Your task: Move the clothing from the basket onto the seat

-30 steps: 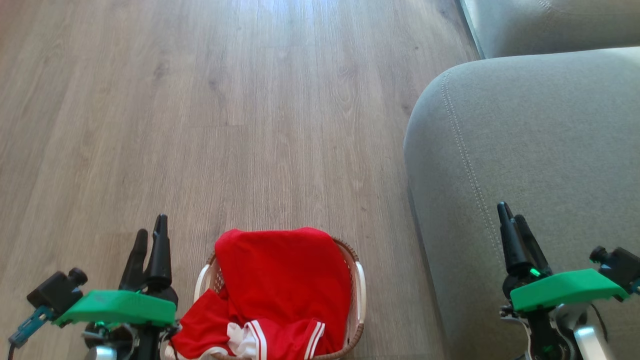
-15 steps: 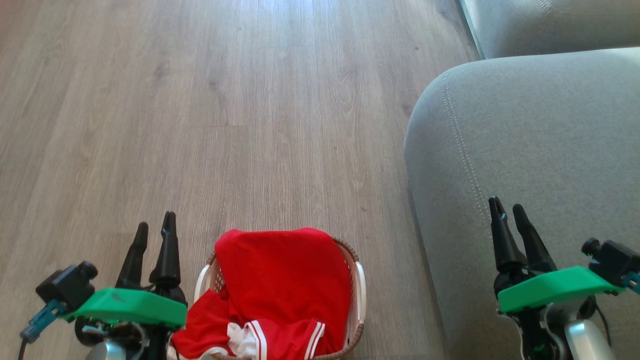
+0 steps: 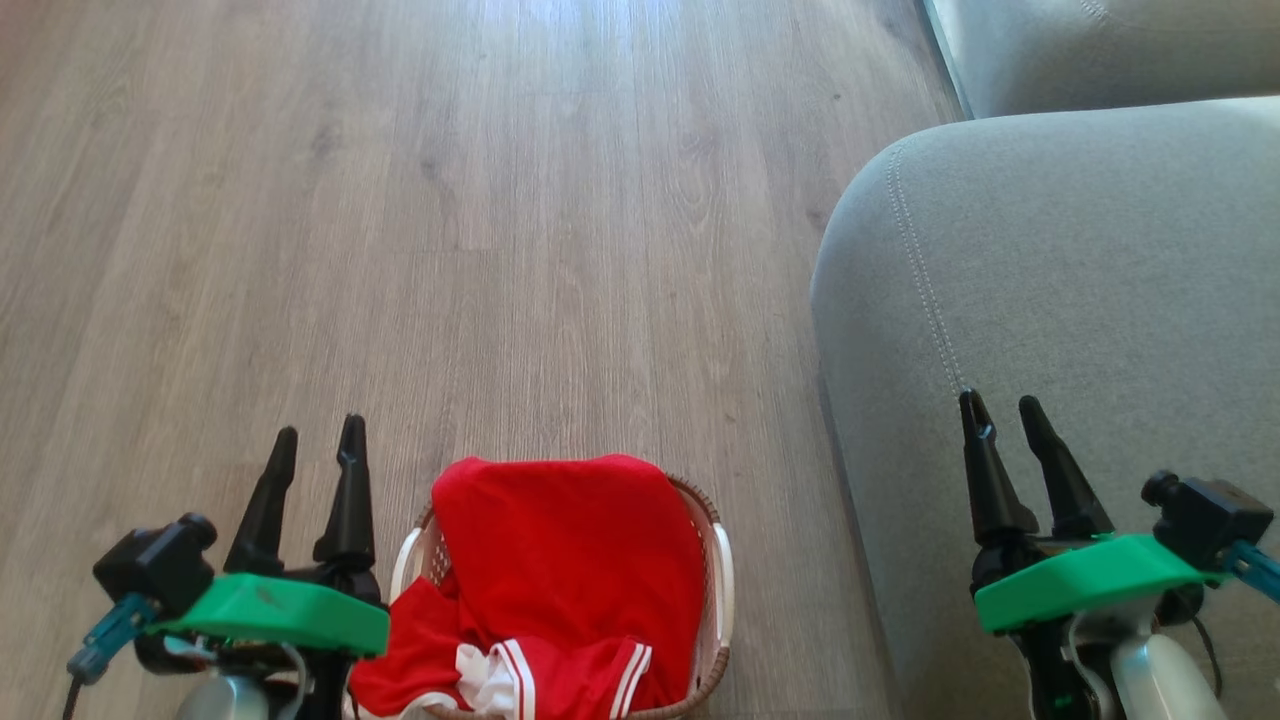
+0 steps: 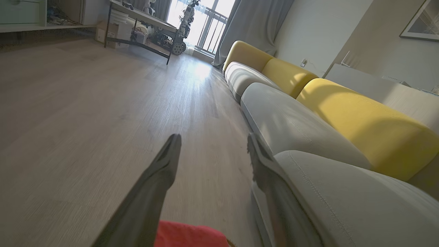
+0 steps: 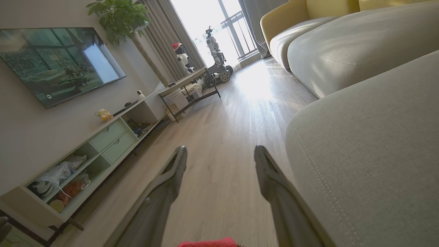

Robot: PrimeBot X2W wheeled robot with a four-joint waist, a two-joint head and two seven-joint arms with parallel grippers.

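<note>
Now I see my left gripper (image 3: 318,430), fingers apart, beside the basket (image 3: 718,590) heaped with red clothing (image 3: 565,540); the right gripper (image 3: 998,400), likewise spread, by the seat (image 3: 1080,280)

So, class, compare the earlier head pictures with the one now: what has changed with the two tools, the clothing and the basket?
The left tool drifted right and the right tool drifted left, both toward the basket, each turning so its two fingers show apart. Nothing was gripped or released. The clothing stayed in the basket, beside the seat.
</note>
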